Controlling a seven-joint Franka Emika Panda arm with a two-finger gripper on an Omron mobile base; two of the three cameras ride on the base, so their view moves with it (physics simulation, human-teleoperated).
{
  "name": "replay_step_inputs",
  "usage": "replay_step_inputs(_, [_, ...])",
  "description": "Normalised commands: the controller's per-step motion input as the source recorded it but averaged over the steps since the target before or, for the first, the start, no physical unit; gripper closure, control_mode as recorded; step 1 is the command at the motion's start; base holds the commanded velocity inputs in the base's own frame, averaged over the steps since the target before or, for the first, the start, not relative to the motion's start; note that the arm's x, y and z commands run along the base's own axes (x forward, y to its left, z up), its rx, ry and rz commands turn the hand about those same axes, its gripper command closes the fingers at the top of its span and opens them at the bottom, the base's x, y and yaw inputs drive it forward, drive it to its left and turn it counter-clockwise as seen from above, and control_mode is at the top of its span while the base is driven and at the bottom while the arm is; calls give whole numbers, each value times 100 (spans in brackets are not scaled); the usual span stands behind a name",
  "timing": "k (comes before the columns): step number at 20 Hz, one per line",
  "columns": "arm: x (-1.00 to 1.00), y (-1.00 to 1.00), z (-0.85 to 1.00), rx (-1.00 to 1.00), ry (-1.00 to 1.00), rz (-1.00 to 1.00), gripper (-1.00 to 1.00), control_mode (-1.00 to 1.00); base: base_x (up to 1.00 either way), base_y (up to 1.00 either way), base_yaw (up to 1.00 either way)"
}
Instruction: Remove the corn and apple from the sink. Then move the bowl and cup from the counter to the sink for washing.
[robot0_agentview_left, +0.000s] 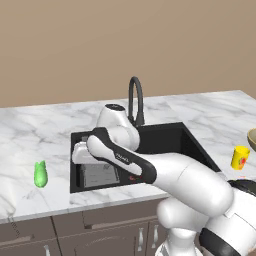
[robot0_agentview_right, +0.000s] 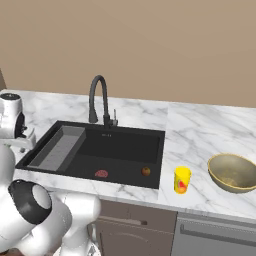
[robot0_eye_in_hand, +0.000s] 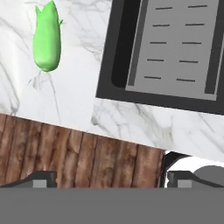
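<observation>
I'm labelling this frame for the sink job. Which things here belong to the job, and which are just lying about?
Job things:
- corn, on the counter left of the sink
- apple, in the sink
- cup, on the counter
- bowl, on the counter

Lying about:
- flat reddish item, in the sink
- faucet
- drain rack
</observation>
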Motion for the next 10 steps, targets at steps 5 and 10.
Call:
replay_step_inputs(5, [-4,-40,3,-5,-12,0,-100,-100,0,0,0])
replay_step_inputs(10, [0,-40,1,-6,-10,0,-100,-100,0,0,0])
